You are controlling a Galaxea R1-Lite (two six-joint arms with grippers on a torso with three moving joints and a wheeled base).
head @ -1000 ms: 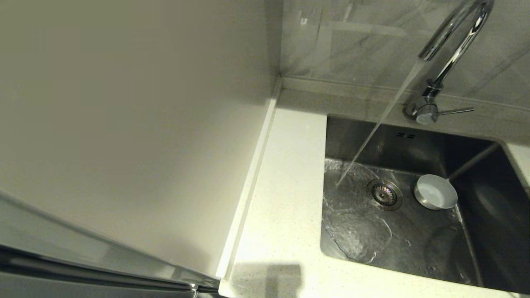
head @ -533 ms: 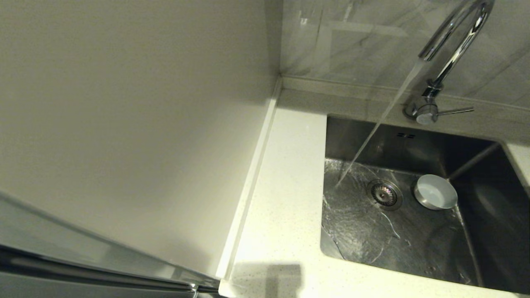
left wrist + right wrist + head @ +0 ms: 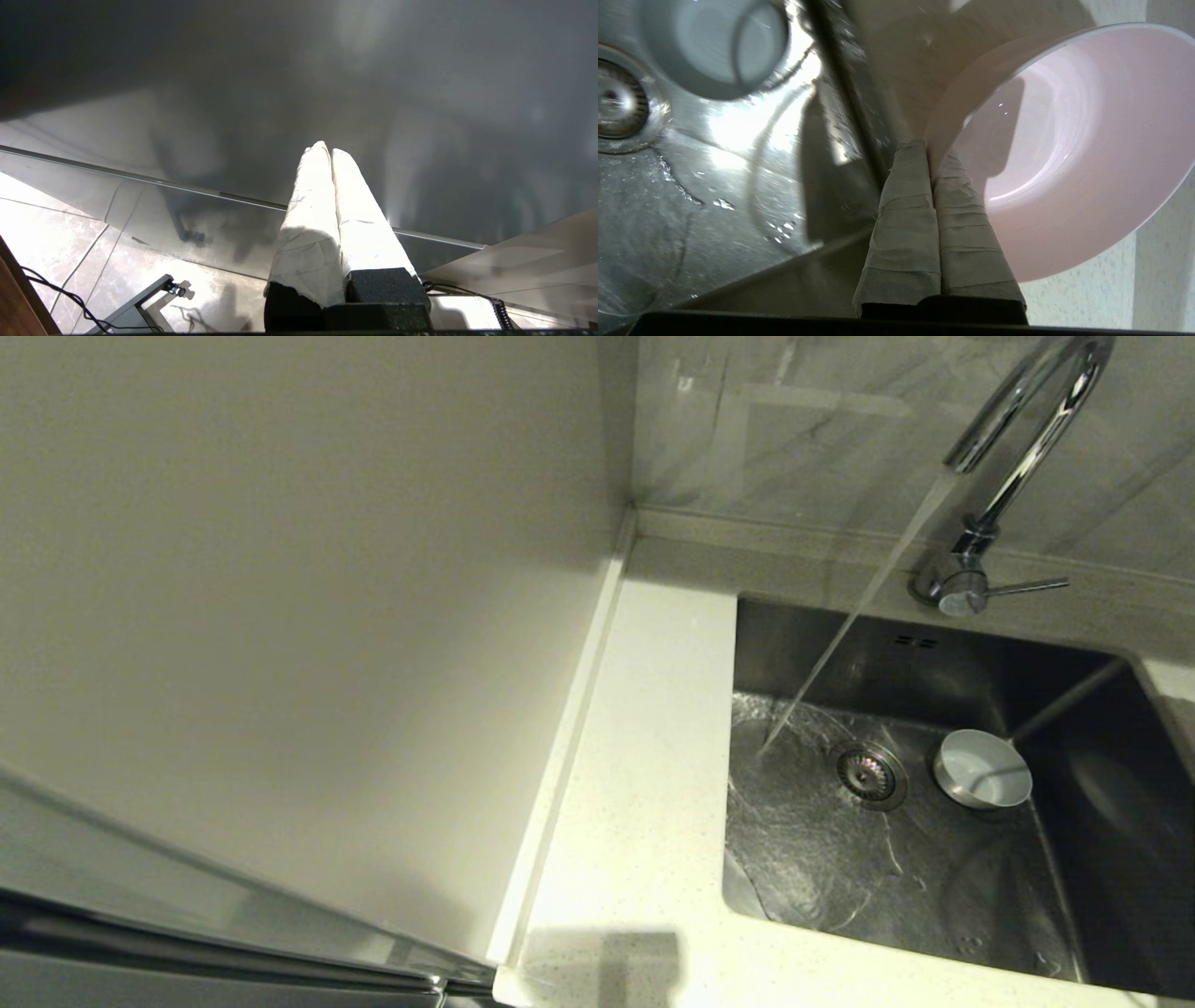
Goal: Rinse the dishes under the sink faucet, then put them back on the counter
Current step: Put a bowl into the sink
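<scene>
Right hand [image 3: 930,154] pinches the pink bowl [image 3: 1064,154] by its rim, over the surface at the sink's [image 3: 934,887] right edge; the water stream lies across the basin, beyond the grey-blue bowl [image 3: 982,769] and drain. Left hand [image 3: 331,154], fingers together and empty, hangs low and away.

bowls: 2, grey-blue bowl [image 3: 982,768], pink bowl [image 3: 1064,154] | faucet [image 3: 1013,457]: 1 | sink [image 3: 934,877]: 1

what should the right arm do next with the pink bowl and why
Probably carry the pink bowl, pinched at its rim by the right gripper, over the sink into the running stream. It hangs near the sink's edge, while the grey-blue bowl sits beside the drain.
</scene>
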